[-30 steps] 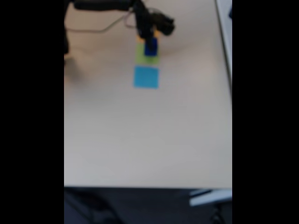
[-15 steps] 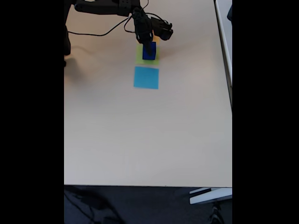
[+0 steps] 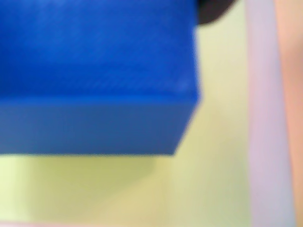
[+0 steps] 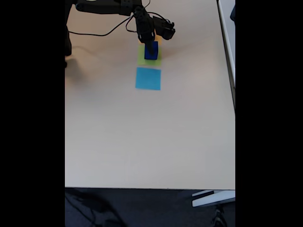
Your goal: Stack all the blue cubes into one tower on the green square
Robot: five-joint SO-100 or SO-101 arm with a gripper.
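Note:
A dark blue cube (image 4: 151,52) is held just over the green square (image 4: 149,60) near the table's far edge in the fixed view. The black arm reaches in from the upper left, and its gripper (image 4: 150,43) is closed on the cube, holding it. In the wrist view the blue cube (image 3: 94,75) looms blurred across the upper left, with the green square (image 3: 208,165) spread below and right of it. A dark bit of the gripper shows at that view's top edge. Its jaws are too blurred and hidden to see clearly there.
A light-blue paper square (image 4: 148,78) lies just in front of the green one. A sliver of orange square (image 4: 158,40) peeks out behind the gripper, and shows as an orange strip (image 3: 289,94) in the wrist view. A black cable (image 4: 102,34) trails left of the arm.
The fixed view has sharpened from a blur. Over the last half second, the gripper and the cube have hardly shifted over the green square.

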